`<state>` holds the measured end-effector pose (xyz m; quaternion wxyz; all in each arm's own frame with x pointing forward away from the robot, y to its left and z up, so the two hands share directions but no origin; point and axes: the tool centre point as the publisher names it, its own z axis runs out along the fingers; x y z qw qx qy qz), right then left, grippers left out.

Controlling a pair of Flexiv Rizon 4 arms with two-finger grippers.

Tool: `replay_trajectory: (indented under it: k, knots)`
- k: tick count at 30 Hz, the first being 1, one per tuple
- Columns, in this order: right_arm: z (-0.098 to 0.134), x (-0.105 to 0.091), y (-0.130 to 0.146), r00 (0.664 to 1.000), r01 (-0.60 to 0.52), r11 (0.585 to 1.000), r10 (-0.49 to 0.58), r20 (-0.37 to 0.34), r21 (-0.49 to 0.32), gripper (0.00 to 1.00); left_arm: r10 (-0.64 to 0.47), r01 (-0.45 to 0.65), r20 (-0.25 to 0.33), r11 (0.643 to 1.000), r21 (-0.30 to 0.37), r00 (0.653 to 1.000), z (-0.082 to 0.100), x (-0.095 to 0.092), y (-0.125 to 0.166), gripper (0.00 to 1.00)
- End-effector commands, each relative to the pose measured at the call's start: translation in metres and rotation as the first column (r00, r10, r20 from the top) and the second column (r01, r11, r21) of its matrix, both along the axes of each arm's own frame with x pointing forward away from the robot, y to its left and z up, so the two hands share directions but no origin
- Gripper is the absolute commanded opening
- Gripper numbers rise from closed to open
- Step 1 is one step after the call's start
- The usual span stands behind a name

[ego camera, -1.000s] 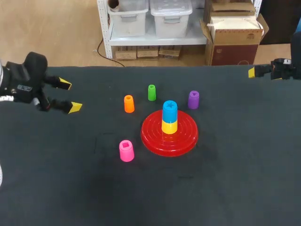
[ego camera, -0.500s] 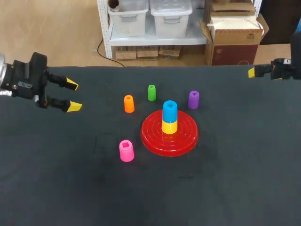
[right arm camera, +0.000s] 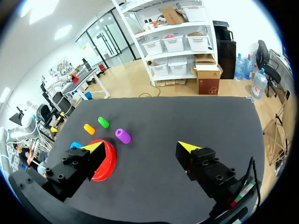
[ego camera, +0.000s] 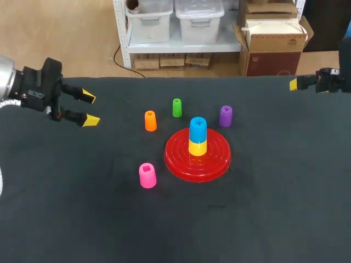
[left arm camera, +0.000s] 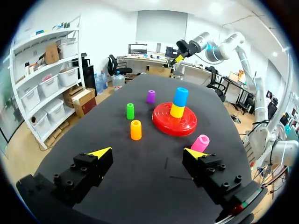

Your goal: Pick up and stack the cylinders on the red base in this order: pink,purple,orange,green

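1. Purple cylinder (ego camera: 147, 175) is the first one to go. It's standing upright on the black worktop (ego camera: 263, 208), toward the far edge and just off the back-right of the red base (ego camera: 181, 164), not touching it.
2. The base sits about mid-worktop and already has a yellow cylinder (ego camera: 197, 147) with a blue cylinder (ego camera: 198, 126) on top, so I'd guess purple has to land on the blue one.
3. Orange cylinder (ego camera: 150, 120), green cylinder (ego camera: 176, 107) and purple cylinder (ego camera: 225, 115) stand in an arc on the far side of the base, all loose.
4. Left gripper (ego camera: 90, 108) hovers near the left edge with its fingers spread wide and nothing between them. The right one is closer, so it looks like its job.
5. Tips for the grab: come in above purple, drop straight down, straddle it evenly, and pinch the round sides low enough that it won't tip.
6. Lift well above the blue top before crossing over, because a sideways bump would probably topple that stack.
7. Right gripper (right arm camera: 140, 146) is parked over the far-right corner, also spread and empty.
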<state>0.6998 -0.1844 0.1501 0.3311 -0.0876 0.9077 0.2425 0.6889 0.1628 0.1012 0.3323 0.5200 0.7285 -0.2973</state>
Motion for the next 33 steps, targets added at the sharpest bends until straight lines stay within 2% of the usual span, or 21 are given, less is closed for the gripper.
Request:
replay_trajectory:
  k: [1,16,17,19,22,25,30,33]
  knots:
    - [0.0,0.0,0.0,1.0,-0.001,1.0,0.001,0.0,0.001,1.0,0.005,-0.005,0.005,1.0,-0.001,1.0,0.0,-0.002,0.0,1.0]
    - [0.0,0.0,0.0,1.0,-0.001,1.0,0.001,0.0,0.001,1.0,0.005,-0.005,0.005,1.0,-0.001,1.0,0.0,-0.002,0.0,1.0]
    - [0.001,0.0,0.006,0.999,-0.037,0.999,0.036,-0.033,-0.031,1.0,0.005,-0.005,0.005,1.0,-0.001,1.0,0.0,-0.002,0.0,1.0]
    - [0.006,0.0,0.027,0.99,-0.126,0.986,0.119,-0.074,-0.105,1.0,0.005,-0.005,0.005,1.0,-0.001,1.0,0.0,-0.002,0.0,1.0]
    - [0.005,-0.004,0.065,0.963,-0.255,0.946,0.23,-0.141,-0.199,1.0,0.005,-0.005,0.005,1.0,-0.001,1.0,0.0,-0.002,0.0,1.0]
    - [0.003,-0.016,0.109,0.926,-0.365,0.905,0.328,-0.185,-0.22,1.0,0.005,-0.005,0.005,1.0,-0.001,1.0,0.0,-0.002,0.0,1.0]
    - [-0.011,-0.047,0.182,0.839,-0.535,0.811,0.478,-0.258,-0.236,1.0,0.005,-0.005,0.005,1.0,-0.001,1.0,0.0,-0.002,0.0,1.0]
    - [-0.018,-0.065,0.218,0.768,-0.637,0.723,0.563,-0.305,-0.268,1.0,0.005,-0.005,0.005,1.0,-0.001,1.0,0.0,-0.002,0.0,1.0]
